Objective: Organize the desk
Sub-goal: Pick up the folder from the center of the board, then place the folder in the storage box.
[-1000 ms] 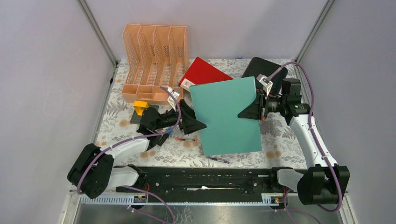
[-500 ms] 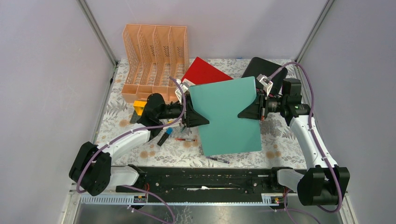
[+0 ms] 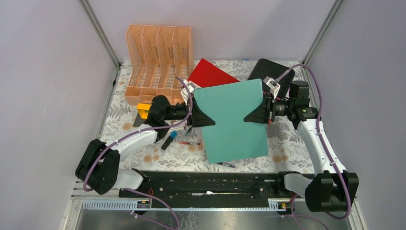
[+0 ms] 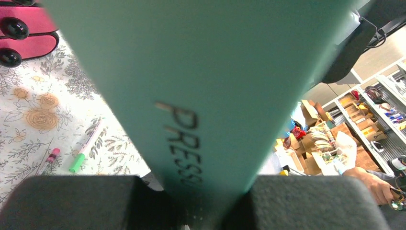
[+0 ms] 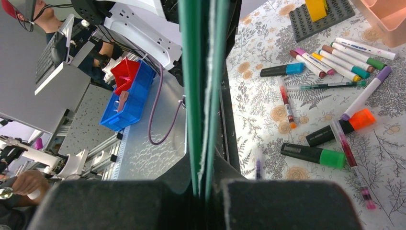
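A teal book (image 3: 232, 122) hangs in the air above the desk (image 3: 287, 148), held from both sides. My left gripper (image 3: 203, 119) is shut on its left edge; in the left wrist view both pads press the teal spine (image 4: 191, 72), which bears dark lettering. My right gripper (image 3: 253, 116) is shut on the book's right edge; the right wrist view shows the green covers (image 5: 201, 72) pinched between its fingers (image 5: 268, 206). Under the book lies the floral cloth of the desk (image 5: 258, 96).
A peach file rack (image 3: 158, 62) stands at the back left. A red book (image 3: 210, 74) and a black object (image 3: 270, 72) lie behind the teal book. A yellow brick (image 3: 143, 110), markers (image 5: 335, 52) and pens (image 3: 190, 143) lie under the left arm. A pink drawer box (image 4: 24, 28) shows at the left wrist view's corner.
My left gripper has moved right to the teal book's left edge and closed on it. The right gripper has kept its hold; the book has barely moved.
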`<action>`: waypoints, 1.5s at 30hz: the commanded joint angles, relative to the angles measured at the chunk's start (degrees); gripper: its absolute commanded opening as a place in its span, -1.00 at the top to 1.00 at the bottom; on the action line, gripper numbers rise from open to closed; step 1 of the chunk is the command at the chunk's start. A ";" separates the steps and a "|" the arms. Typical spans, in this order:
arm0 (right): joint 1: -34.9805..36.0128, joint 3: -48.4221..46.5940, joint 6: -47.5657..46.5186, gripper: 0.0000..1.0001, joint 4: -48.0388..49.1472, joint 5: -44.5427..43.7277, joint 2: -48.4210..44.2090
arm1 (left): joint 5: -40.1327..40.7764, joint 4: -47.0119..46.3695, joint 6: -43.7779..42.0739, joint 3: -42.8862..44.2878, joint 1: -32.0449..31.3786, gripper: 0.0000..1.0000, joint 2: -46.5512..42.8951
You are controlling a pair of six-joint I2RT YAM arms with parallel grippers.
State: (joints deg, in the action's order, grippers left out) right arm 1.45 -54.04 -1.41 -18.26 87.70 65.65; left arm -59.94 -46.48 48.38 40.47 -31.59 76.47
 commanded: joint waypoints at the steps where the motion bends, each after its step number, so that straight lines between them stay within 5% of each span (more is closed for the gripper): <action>1: 0.32 -0.11 0.43 0.59 2.17 0.47 -1.59 | -0.37 -6.11 1.34 -0.12 0.50 1.00 -2.77; 6: 0.30 -0.26 0.31 -0.54 2.02 -2.02 -2.35 | 2.65 -0.02 -1.62 -1.39 1.34 1.00 -7.40; 7: 0.30 -0.32 -0.07 -0.90 1.61 -3.48 -2.99 | 3.40 2.26 -2.57 -1.64 1.74 1.00 -8.56; 8: 0.30 -0.59 -1.79 -0.98 0.25 -5.87 -3.31 | 4.58 4.61 -3.63 -1.86 2.31 1.00 -10.00; 15: 0.13 -3.90 -10.47 -0.99 -8.47 -27.84 -3.27 | 13.90 23.55 -10.20 -2.66 9.06 1.00 -20.50; 24: 0.13 -2.88 -10.72 -0.99 -7.14 -31.51 -3.90 | 40.75 48.18 -23.47 11.22 11.71 1.00 -24.72; 33: 0.12 -2.24 -10.28 -0.99 -6.35 -30.81 -4.37 | 47.54 45.99 -32.97 22.62 14.39 1.00 -16.87; 45: 0.13 -2.13 -9.84 -0.99 -5.87 -30.92 -5.11 | 48.13 34.05 -38.77 27.87 29.13 1.00 -10.16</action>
State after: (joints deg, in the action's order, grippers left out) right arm 1.50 -55.66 -10.85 -25.41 57.43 62.19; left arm -12.97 -1.37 13.89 64.10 -4.80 66.50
